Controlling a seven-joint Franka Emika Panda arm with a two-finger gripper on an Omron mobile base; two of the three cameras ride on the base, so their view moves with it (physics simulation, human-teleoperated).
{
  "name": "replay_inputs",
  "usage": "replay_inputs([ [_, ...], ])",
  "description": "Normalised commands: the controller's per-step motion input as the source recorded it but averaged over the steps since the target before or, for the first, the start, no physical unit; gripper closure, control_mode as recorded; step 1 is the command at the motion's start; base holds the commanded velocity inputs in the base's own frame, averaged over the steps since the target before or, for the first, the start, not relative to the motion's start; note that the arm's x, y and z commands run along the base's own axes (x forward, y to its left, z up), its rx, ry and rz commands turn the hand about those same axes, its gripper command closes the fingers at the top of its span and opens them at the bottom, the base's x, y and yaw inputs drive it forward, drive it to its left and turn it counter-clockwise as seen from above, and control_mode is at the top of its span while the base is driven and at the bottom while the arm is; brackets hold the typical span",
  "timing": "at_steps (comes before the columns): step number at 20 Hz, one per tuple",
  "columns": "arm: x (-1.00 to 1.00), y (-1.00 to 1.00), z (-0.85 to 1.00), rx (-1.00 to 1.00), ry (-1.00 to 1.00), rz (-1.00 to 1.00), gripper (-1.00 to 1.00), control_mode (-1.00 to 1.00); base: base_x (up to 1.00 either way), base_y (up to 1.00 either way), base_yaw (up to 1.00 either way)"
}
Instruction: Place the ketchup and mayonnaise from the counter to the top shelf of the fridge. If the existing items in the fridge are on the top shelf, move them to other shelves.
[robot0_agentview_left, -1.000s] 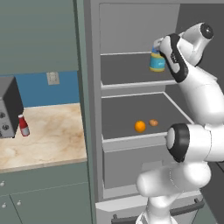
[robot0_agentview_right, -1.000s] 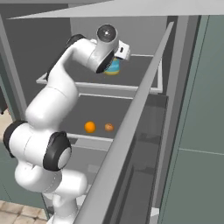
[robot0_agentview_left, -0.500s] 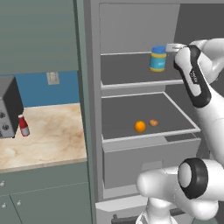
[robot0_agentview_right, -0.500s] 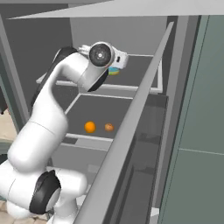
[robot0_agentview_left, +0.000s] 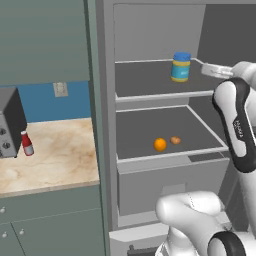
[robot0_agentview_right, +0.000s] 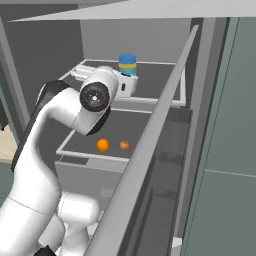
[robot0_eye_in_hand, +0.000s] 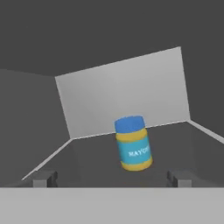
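The mayonnaise (robot0_agentview_left: 181, 66) stands upright and free on the fridge's top shelf (robot0_agentview_left: 145, 80), towards its right back. In the hand view the mayonnaise (robot0_eye_in_hand: 133, 143) sits ahead of my open gripper (robot0_eye_in_hand: 111, 179), clear of both wide-apart fingertips (robot0_eye_in_hand: 43, 178). My gripper (robot0_agentview_left: 206, 68) hovers just right of the jar, apart from it. The ketchup (robot0_agentview_left: 27, 143) stands on the counter (robot0_agentview_left: 60, 155), far left. A bright orange fruit (robot0_agentview_left: 160, 144) and a brownish lump (robot0_agentview_left: 175, 140) lie on the shelf below. From the right base view the mayonnaise (robot0_agentview_right: 127, 65) shows behind my wrist.
A dark appliance (robot0_agentview_left: 7, 127) stands on the counter right beside the ketchup. The open fridge door (robot0_agentview_right: 150, 150) slants across the right base view. A grey drawer (robot0_agentview_left: 170, 185) sits under the lower shelf. My own elbow (robot0_agentview_left: 237, 125) fills the fridge's right side.
My gripper has let go of the mayonnaise and drawn back to the right, out from the shelf. The jar stays standing on the top shelf.
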Motion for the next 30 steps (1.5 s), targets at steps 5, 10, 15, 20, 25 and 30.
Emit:
replay_inputs([
  [5,-1.00,0.42,0.08,-0.11,0.07,0.00,-1.00,-1.00,0.00,0.00,0.00],
  [10,-1.00,0.39,0.03,-0.16,0.33,0.00,-1.00,-1.00,0.00,0.00,0.00],
  [15,-1.00,0.24,-0.18,-0.27,0.49,0.01,-1.00,-1.00,0.00,0.00,0.00],
  [20,-0.91,0.04,-0.30,-0.18,0.34,0.00,-1.00,-1.00,0.00,0.00,0.00],
  [25,-0.30,0.00,-0.07,-0.03,0.05,0.00,-1.00,-1.00,0.00,0.00,0.00],
  [30,-0.52,0.01,-0.18,0.00,0.08,0.01,-1.00,-1.00,0.00,0.00,0.00],
])
